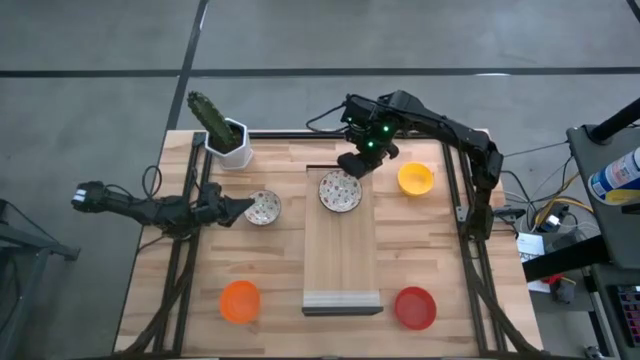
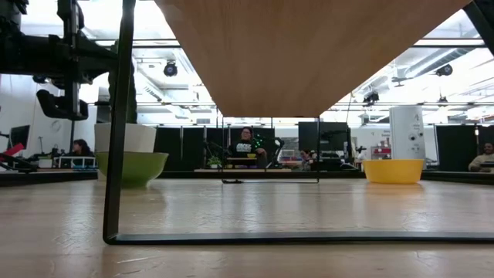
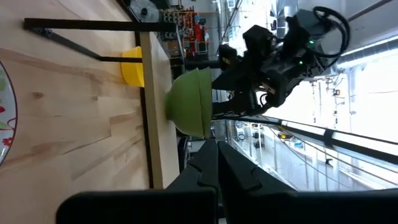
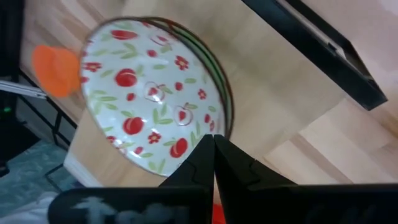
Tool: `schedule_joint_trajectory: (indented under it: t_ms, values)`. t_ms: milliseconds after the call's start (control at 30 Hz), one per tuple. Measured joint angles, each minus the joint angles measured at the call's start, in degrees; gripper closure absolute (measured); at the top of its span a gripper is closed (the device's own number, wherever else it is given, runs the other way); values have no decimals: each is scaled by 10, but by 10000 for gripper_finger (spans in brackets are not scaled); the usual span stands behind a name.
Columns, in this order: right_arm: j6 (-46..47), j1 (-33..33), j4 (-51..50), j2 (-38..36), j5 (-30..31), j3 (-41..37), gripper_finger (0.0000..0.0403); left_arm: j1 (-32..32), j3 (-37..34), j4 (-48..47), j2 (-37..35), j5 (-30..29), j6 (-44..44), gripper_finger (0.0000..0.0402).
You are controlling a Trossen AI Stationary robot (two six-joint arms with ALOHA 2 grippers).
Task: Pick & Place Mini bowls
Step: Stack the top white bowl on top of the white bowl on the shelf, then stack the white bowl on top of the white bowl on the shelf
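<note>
Two white speckled mini bowls show. One [image 1: 340,190] sits on the raised wooden board [image 1: 340,255], its green outside [image 3: 189,102] turned to the left wrist view. The other [image 1: 264,208] stands on the table left of the board. The yellow bowl [image 1: 415,178] is to the right of the board, with the orange [image 1: 240,300] and red [image 1: 415,307] bowls near the front edge. My right gripper [image 1: 352,165] is shut at the far rim of the board's bowl. My left gripper [image 1: 244,208] is shut, just left of the table's speckled bowl and raised above it [image 2: 58,104]. My right gripper [image 4: 212,140] holds nothing between its two fingers. The fingers slant down from the far side. The bowl's base rests on the raised board.
A white square pot with a cactus [image 1: 228,140] stands at the far left corner. The board is carried on a black metal frame [image 2: 116,154] with legs on the table. Bare tabletop lies between the orange and red bowls and the board.
</note>
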Motion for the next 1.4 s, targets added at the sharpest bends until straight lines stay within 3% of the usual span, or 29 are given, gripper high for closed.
schedule_joint_trajectory:
  t_ms: [267, 533, 733, 1033, 1400]
  values:
    - [0, 1, 2, -1, 0, 38, 394, 1, 0, 11, 0, -12, -8, 388]
    - [-4, 10, 4, -1, 1, 48, 394, 1, 57, 16, 0, 6, 85, 318]
    - [-46, 19, 17, -16, 31, 48, 394, 1, 141, -118, 17, 25, 161, 294]
    - [-141, 43, 112, -79, 93, 48, 394, 1, 291, -346, 124, 57, 261, 293]
    - [-215, 50, 153, -153, 125, 41, 394, 0, 395, -425, 317, 173, 444, 293]
